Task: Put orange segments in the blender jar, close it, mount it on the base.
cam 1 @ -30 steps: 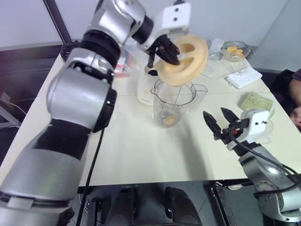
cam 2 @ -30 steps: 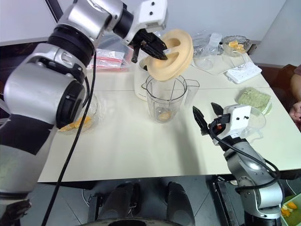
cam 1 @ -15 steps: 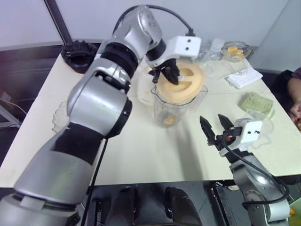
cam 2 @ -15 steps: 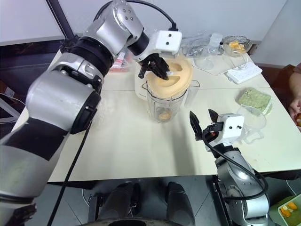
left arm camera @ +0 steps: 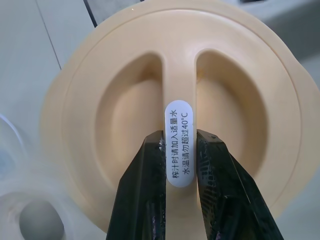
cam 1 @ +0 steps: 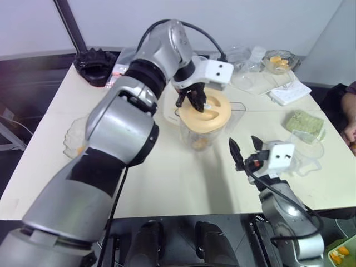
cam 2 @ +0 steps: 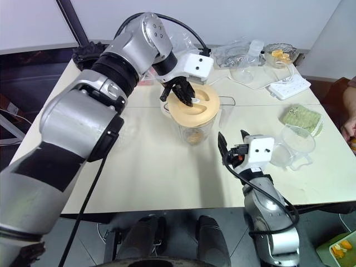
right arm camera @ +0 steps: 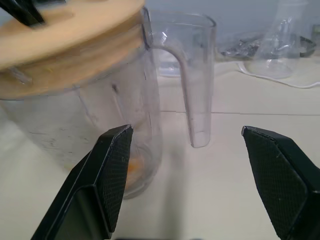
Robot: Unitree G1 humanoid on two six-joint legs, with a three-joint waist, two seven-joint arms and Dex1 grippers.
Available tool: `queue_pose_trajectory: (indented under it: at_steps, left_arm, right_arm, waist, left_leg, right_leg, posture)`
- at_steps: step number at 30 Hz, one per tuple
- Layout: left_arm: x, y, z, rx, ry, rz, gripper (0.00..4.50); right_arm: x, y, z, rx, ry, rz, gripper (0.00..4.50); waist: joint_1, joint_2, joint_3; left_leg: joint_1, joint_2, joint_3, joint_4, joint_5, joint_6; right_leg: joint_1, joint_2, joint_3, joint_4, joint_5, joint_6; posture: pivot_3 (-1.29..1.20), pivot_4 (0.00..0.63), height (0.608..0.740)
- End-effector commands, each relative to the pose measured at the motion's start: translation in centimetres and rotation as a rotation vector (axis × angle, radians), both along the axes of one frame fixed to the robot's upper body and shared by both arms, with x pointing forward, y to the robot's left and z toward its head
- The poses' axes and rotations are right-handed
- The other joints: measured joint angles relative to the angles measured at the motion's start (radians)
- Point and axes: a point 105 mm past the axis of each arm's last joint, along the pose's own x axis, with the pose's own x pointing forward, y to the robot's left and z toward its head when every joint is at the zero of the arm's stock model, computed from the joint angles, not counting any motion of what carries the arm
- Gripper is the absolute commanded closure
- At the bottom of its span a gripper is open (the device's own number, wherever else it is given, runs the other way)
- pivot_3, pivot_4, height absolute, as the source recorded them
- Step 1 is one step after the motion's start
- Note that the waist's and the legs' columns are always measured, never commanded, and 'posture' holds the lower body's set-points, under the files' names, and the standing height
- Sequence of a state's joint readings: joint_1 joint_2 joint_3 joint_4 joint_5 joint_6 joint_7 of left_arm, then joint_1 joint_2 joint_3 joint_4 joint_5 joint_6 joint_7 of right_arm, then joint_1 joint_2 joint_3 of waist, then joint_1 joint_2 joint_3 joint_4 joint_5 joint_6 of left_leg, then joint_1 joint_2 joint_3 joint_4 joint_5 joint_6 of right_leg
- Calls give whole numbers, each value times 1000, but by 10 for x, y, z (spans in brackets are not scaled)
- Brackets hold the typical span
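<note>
The clear blender jar (cam 1: 197, 139) stands mid-table with a few orange segments (right arm camera: 134, 170) at its bottom. A round peach lid (cam 1: 207, 113) lies on the jar's mouth, slightly tilted. My left gripper (left arm camera: 180, 137) reaches down from above and is shut on the lid's middle ridge. The cream base (left arm camera: 40, 220) with its dark socket stands just behind the jar, mostly hidden by the arm. My right gripper (cam 1: 245, 143) hovers level, to the right of the jar on the near side. It is open, facing the jar's handle (right arm camera: 197, 90), and holds nothing.
A black ridged piece (cam 1: 94, 58) sits at the back left, a scalloped glass bowl (cam 1: 75, 142) at the left edge. Back right are a small bowl of orange pieces (cam 1: 278, 58), a power strip (cam 1: 288, 92), a green cloth (cam 1: 304, 120) and a clear tub (cam 2: 297, 139). A person's hand (cam 1: 350, 130) shows at the right edge.
My left gripper has brought the lid down from a steep tilt above the jar onto its mouth. My right gripper has drifted a little lower and left, toward the jar.
</note>
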State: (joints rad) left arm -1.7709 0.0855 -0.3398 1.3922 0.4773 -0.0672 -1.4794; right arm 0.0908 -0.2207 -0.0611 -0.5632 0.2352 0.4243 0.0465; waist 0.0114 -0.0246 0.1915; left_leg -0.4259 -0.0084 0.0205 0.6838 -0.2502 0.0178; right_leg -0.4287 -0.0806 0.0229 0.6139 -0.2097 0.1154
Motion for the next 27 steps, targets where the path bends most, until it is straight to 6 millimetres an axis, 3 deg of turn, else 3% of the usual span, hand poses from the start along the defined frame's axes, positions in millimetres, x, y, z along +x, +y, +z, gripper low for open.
queue_pose_trajectory:
  at_steps: [1,6,9,13,21,24,27]
  left_arm:
    - [3,-3,-15,13,4,27,3891]
    - [3,-2,-19,13,14,35,3891]
    - [2,0,-21,23,32,31,3891]
    - [1,5,-25,43,54,28,3891]
    - [0,19,-34,86,109,37,3891]
    - [-1,27,-39,117,140,31,3992]
    - [-2,30,-42,110,165,31,3992]
  right_arm:
    - [15,-10,0,-82,-23,-68,880]
    - [50,-16,-4,-123,-18,-114,880]
    - [67,-10,-2,-74,-38,-83,880]
    - [81,3,3,-37,-75,-18,880]
    - [91,7,-4,1,-61,2,880]
    - [89,8,-6,10,-57,-10,1751]
    - [85,14,-4,26,-68,-4,3183]
  waist:
    - [0,0,0]
    - [-3,1,-1]
    - [-3,1,-1]
    - [-5,1,-1]
    - [-25,1,-1]
    - [-28,2,-2]
    - [-29,3,-3]
  left_leg:
    - [0,0,0,0,0,0]
    - [1,0,1,0,0,0]
    - [2,0,1,0,0,0]
    - [1,0,1,0,0,0]
    - [4,0,0,0,0,0]
    - [4,0,0,0,0,0]
    - [5,0,-1,0,0,0]
  right_leg:
    - [0,0,0,0,0,0]
    - [1,0,0,0,0,0]
    - [1,1,0,1,0,0]
    - [1,1,0,1,0,0]
    - [3,1,0,1,1,1]
    - [3,1,0,2,1,1]
    - [4,1,1,2,1,1]
  posture:
    - [0,150,740]
    - [0,150,740]
    - [0,150,740]
    - [0,150,740]
    - [0,150,740]
    - [0,150,740]
    - [0,150,740]
